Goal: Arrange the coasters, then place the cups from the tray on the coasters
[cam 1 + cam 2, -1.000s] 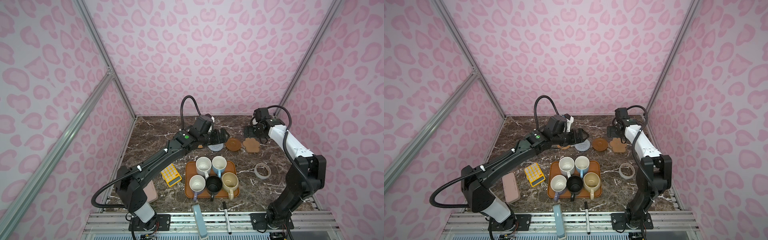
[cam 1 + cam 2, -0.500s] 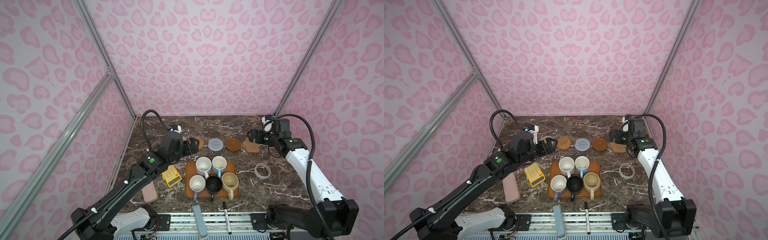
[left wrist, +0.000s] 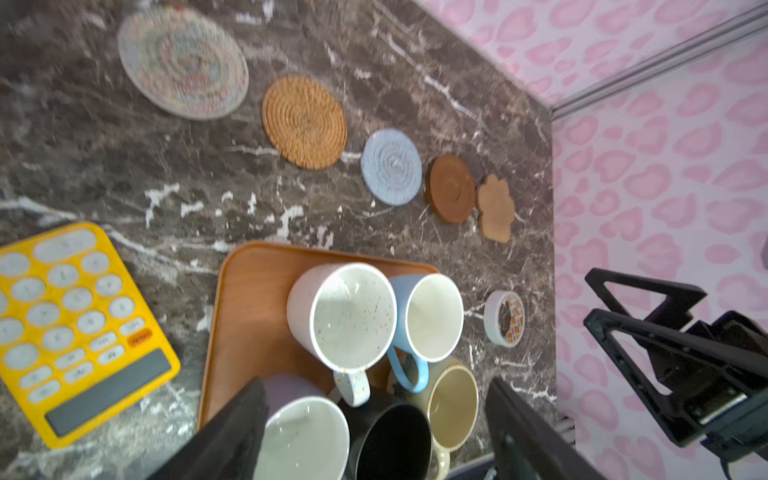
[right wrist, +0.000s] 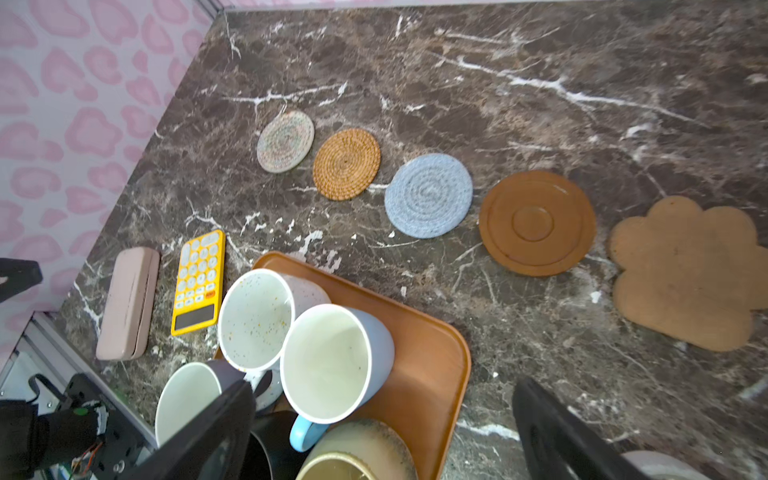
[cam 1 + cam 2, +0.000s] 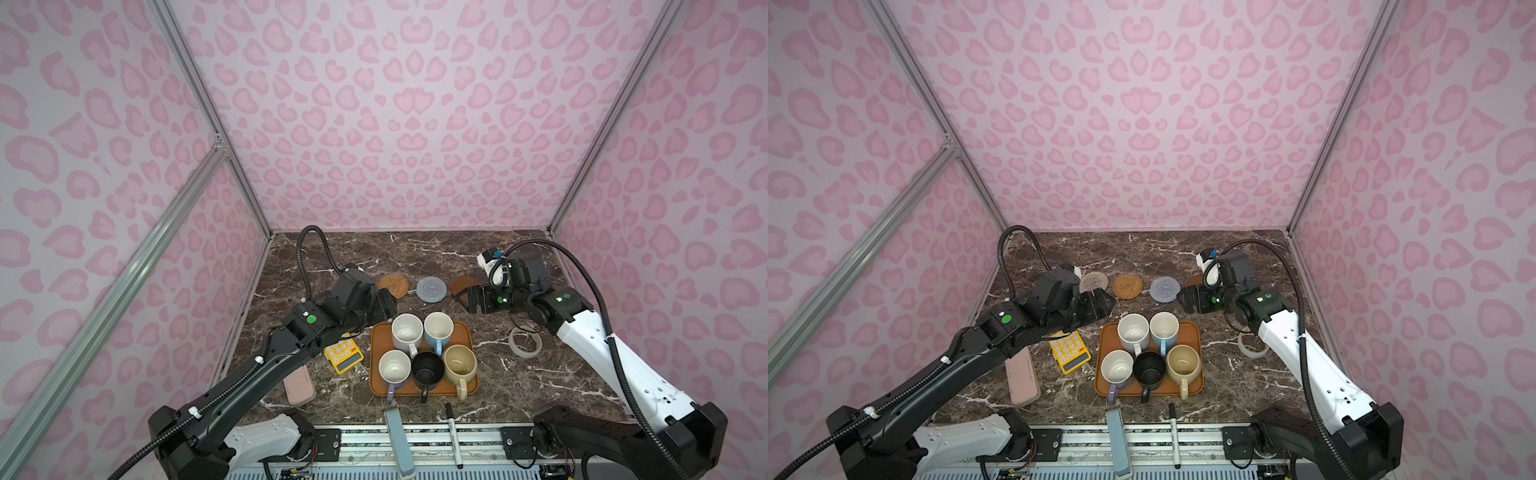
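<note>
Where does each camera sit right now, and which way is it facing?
Both top views: paired high at the front, looking down toward the back wall over the whole table; both arms show, left gripper and right gripper near the tray's far corners.
Left wrist: on the left arm, looking past its open fingers at cups, calculator and coasters; the right gripper shows too.
Right wrist: on the right arm, looking past its open fingers at the same things plus a pink case.
Shared by both wrist views: coasters, tray, cups.
</note>
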